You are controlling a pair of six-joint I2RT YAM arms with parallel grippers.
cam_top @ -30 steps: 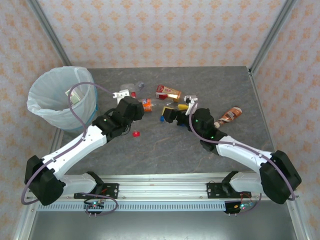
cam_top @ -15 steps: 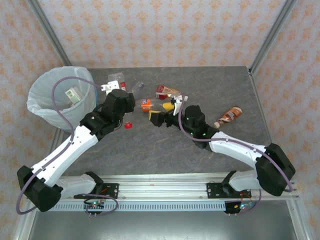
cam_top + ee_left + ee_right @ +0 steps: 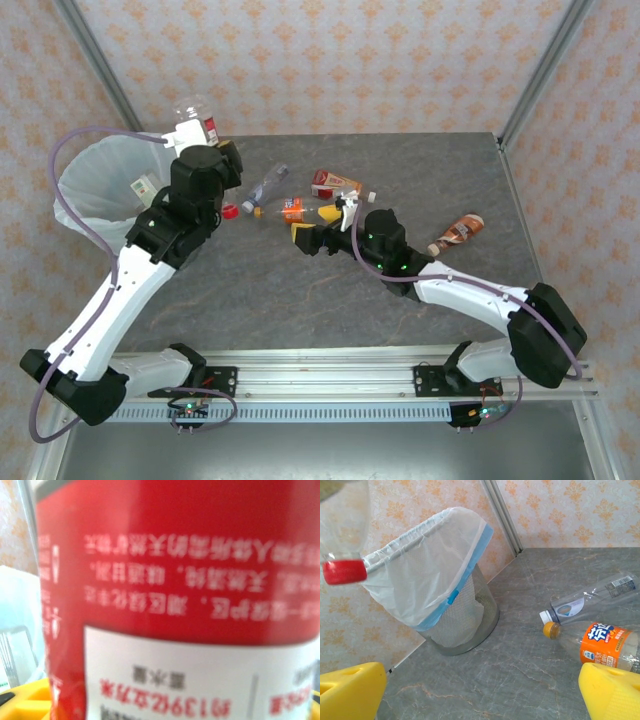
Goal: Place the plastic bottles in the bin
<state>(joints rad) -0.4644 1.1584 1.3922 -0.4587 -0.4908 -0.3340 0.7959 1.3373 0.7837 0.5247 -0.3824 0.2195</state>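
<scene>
1. Our left hand (image 3: 205, 142) is clenched on a clear plastic bottle with a red label and red cap (image 3: 175, 555). It holds the bottle high and cap-down, close to the right rim of the round wire bin lined with a translucent white bag (image 3: 75, 175). We cannot tell whether the bottle hangs over the opening.
2. Letting go here could land the bottle on the rim or outside, on the grey stone-patterned counter (image 3: 300, 300), where a light, crushed bottle would likely bounce or roll.
3. The arm reaches close past the bin, so a low swing could nudge it or snag the bag's lip.
4. Our right hand (image 3: 480, 690) is spread wide with nothing between its yellow fingers. It sits near an orange-labelled bottle with a yellow cap (image 3: 607, 642) and a clear bottle with a white cap (image 3: 590, 600), and a careless sweep could scatter them.
5. In the bin we see one item with a white-and-green label (image 3: 147, 187), probably a bottle. A brown-labelled bottle (image 3: 460, 230) lies well apart on the right.
</scene>
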